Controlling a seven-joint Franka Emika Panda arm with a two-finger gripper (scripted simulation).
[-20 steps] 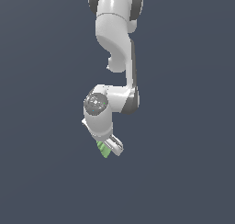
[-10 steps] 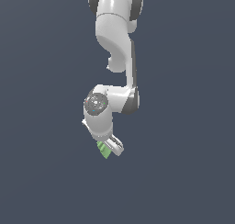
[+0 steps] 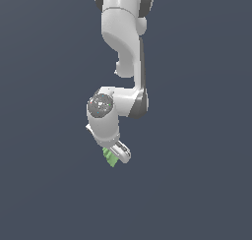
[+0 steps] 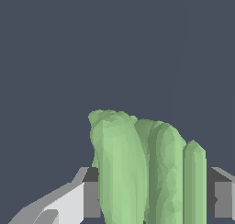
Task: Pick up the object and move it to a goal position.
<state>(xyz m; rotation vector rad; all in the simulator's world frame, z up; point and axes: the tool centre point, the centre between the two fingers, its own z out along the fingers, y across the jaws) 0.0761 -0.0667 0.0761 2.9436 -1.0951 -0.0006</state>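
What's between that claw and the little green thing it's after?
Nothing visible. The green object already sits between the gripper's fingers, which close on it from both sides. No goal marker shows in either view.

room: plain dark ground is lying open all round the gripper point(image 3: 118, 155) in the exterior view | obstacles: nothing is standing near | jaws: the object point(image 4: 142, 168) is filling the gap between them, touching both sides
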